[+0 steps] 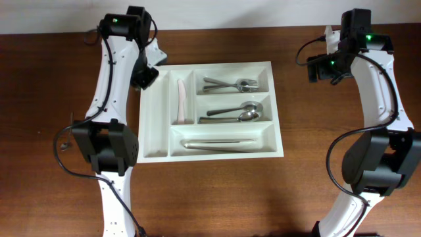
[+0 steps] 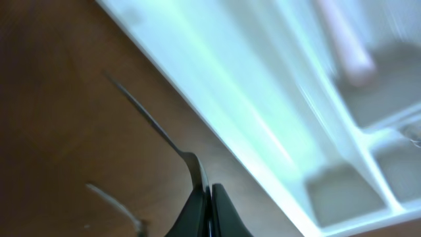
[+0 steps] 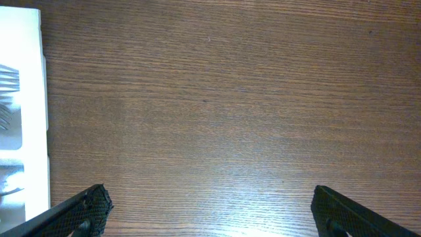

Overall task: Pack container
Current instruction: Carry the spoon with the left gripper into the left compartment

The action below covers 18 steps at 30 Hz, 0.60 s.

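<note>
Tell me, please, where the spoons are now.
Overhead view: the spoons lie in the middle long compartment on the container's right side, between the forks above and the long utensil below.

Pic is blurry. Left gripper at the bottom, fingers pressed tight together w/ a thin metal strip pinched at the tips, sticking up & left over the brown table. The white container runs slanted on the right. Pink thing lies in one slot, top right.
</note>
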{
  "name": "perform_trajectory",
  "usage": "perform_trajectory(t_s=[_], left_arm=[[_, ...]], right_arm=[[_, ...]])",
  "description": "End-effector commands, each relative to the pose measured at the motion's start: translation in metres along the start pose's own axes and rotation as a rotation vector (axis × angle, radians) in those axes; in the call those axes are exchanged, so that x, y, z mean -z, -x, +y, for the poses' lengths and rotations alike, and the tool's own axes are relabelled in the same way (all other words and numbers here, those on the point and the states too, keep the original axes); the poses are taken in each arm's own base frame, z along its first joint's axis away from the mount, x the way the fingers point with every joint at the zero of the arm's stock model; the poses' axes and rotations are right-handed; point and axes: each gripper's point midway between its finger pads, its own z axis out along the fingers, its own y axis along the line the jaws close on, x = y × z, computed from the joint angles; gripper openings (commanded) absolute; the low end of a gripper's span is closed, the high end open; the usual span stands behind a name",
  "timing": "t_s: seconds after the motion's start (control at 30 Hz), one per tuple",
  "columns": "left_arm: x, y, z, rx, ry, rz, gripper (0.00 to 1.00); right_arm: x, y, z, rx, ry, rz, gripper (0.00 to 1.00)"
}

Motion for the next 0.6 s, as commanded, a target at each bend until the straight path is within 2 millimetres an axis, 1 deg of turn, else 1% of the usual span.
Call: perform_trajectory(t_s=[0.0,0.2,0.3,0.37,0.57], left_arm=[[0.008,0.006,-0.017,-0.062,-0.109,-0.070,0.02],[0.010,0.012,-0.028,-0.105,-0.154,-0.104,0.02],[0.013,0.020,-0.042,-0.160,-0.226,-0.160,0.02],[0.015,0.023,-0.047,-0.184,-0.249,-0.179,0.02],[0.014,0.022,-0.047,-0.210,-0.246,-0.177,0.02]], right_arm=[[0.010,0.004,0.001,0.011,-0.005,-0.023,0.99],[0.010,0.004,0.001,0.011,-0.005,-0.023,0.99],[0.010,0.004,0.001,0.011,-0.005,-0.023,0.99],[0.010,0.004,0.001,0.011,-0.005,-0.023,0.99],[0.010,0.004,0.001,0.011,-0.005,-0.023,0.99]])
